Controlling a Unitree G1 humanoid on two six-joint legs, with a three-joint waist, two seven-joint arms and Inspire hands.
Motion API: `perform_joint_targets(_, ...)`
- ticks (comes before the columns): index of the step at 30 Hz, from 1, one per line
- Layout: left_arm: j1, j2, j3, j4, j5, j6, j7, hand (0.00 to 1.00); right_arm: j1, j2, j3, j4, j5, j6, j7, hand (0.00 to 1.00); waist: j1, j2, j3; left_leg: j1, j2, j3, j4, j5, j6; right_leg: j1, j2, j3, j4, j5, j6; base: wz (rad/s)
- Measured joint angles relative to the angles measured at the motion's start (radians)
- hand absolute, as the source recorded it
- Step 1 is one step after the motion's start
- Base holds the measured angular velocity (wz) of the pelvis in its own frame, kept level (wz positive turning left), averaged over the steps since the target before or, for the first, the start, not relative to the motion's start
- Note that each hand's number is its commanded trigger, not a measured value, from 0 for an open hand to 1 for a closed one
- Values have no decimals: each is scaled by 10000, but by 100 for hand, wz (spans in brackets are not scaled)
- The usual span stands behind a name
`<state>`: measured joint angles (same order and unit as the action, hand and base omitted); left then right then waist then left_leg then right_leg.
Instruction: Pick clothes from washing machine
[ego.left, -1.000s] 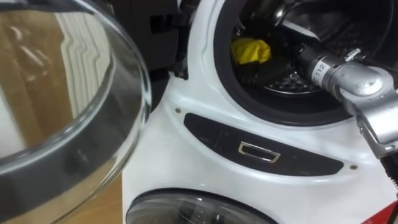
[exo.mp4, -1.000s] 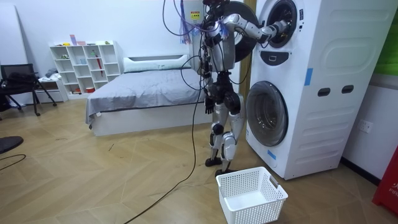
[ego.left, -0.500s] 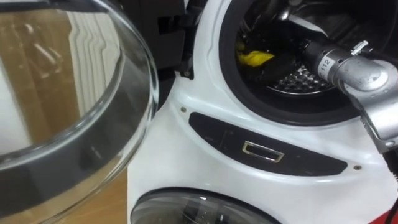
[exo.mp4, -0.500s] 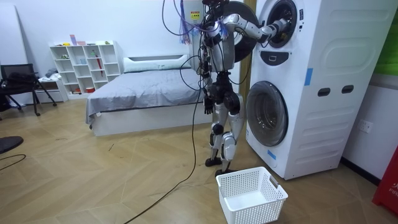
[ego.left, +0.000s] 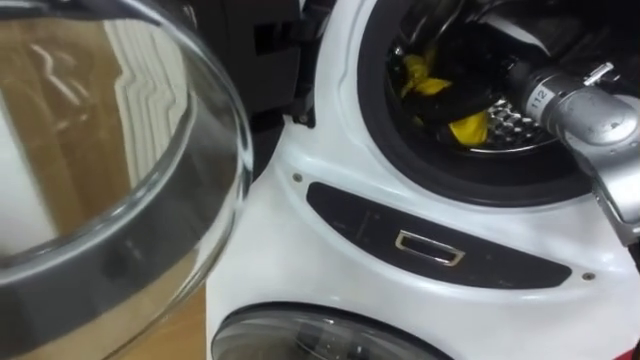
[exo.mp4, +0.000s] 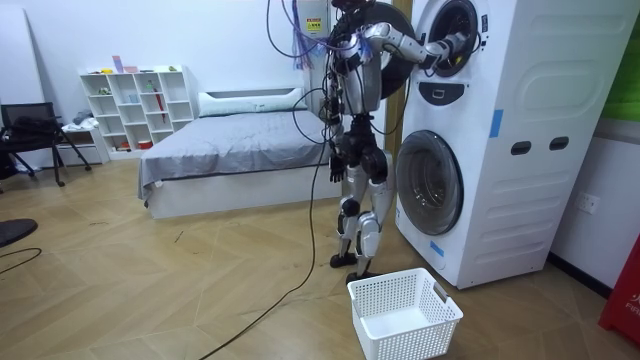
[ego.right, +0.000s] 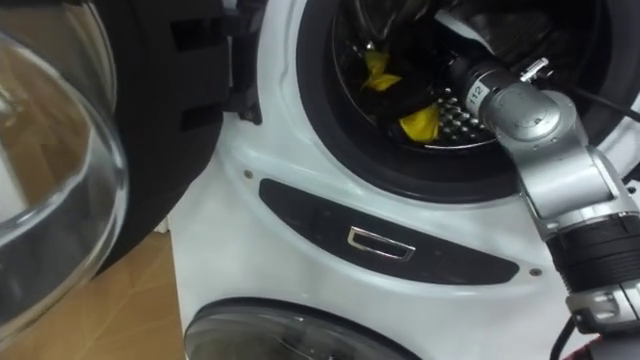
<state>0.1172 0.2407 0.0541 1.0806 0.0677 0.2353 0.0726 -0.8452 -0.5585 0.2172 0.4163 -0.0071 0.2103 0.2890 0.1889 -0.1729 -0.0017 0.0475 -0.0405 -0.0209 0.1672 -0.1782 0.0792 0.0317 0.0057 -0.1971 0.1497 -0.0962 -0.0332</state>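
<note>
Now the yellow cloth lies differently in the drum of the upper washing machine. A second ago it was one compact lump at the left of the drum. It then flattened, and it now shows as two yellow patches: one high at the left, one lower and nearer the opening, just beside the dark rubber seal. The whole picture has also slid a little, but the cloth's change of shape is its own.

The right hand sits between the two patches, dark against the dark drum, with its silver wrist coming in from the right. It is touching or very near the cloth, but I cannot tell whether its fingers are curled on the fabric or merely among it. Judging by how the cloth has been stretched toward the opening, the hand has probably caught it and begun to draw it out. The cloth is still wholly inside, so the pick is started and not finished.

The glass door stands swung open at the left, clear of the arm. Below the drum are the dark control panel and the lower door.

In the room view the robot stands upright, close to the machine, with its left hand down by its hip. The white basket waits on the floor by its feet.
</note>
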Motion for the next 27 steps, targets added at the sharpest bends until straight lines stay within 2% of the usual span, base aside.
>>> perform_joint_targets(3, -2, 9, 40, 1, 0, -271, 70, 0, 55, 7, -1, -439, -15, 17, -75, 100, -15, 12, 9, -20, 25, 137, -48, -25, 30, -80, 24, 87, 1, 0, 0, -11)
perform_joint_targets(6, 21, 30, 113, 14, -36, -395, 77, 0, 242, 3, -3, -1137, 63, 25, -187, 100, -232, 18, 13, -19, 36, 149, -52, -31, 38, -83, 23, 106, 6, 0, 0, -3)
perform_joint_targets(9, 134, 41, 113, 8, -574, -543, 104, 0, 962, -4, -48, -2749, 95, 97, -476, 100, -484, 25, 17, 5, 56, 195, -74, -36, 38, -106, 50, 365, 9, -1, 2, -2)
perform_joint_targets(11, 299, 9, 190, 26, -762, -771, 132, 0, 1828, -1, -308, -4622, 431, 95, -515, 100, -570, 101, 64, 92, 89, 375, -91, -43, 30, -78, 87, 583, 10, -1, 2, -20)
perform_joint_targets(12, 320, -15, 236, 44, -763, -818, 136, 0, 1994, 0, -388, -5019, 593, 91, -515, 100, -612, 127, 76, 118, 90, 391, -90, -45, 27, -56, 87, 581, 7, -1, 2, -17)
perform_joint_targets(14, 504, -70, 249, 38, -835, -913, 139, 0, 2570, -1, -711, -6474, 929, 86, -666, 100, -839, 312, 99, 134, 108, 398, -99, -110, 39, -61, 101, 582, 13, -2, 4, -6)
perform_joint_targets(17, 551, -94, 218, 4, -1187, -955, 142, 0, 3686, 60, -1219, -7950, 1242, 56, -887, 100, -926, 448, 115, 157, 126, 493, -127, -160, 58, -71, 128, 659, 15, -5, 9, -10)
perform_joint_targets(19, 645, -169, 244, 17, -1179, -1057, 149, 0, 4254, 93, -1351, -8512, 1239, 40, -894, 100, -987, 512, 106, 155, 124, 623, -151, -161, 60, -87, 145, 893, 14, -5, 9, -18)
perform_joint_targets(21, 805, -278, 298, 24, -1187, -1161, 185, 0, 4827, 308, -1581, -8845, 1253, 2, -887, 100, -1070, 582, 63, 172, 120, 682, -154, -172, 61, -83, 149, 1002, 14, -5, 9, -15)
perform_joint_targets(23, 970, -351, 298, 114, -1305, -1279, 226, 0, 5357, 590, -1871, -8976, 1314, -14, -886, 100, -1299, 658, 12, 179, 117, 723, -148, -172, 61, -77, 150, 1078, 19, -5, 9, -5)
perform_joint_targets(27, 1051, -349, 288, 396, -1560, -1344, 267, 0, 5810, 637, -2181, -9054, 1953, -16, -880, 100, -1419, 687, -9, 172, 123, 864, -147, -173, 54, -100, 151, 1141, 29, -6, 11, -9)
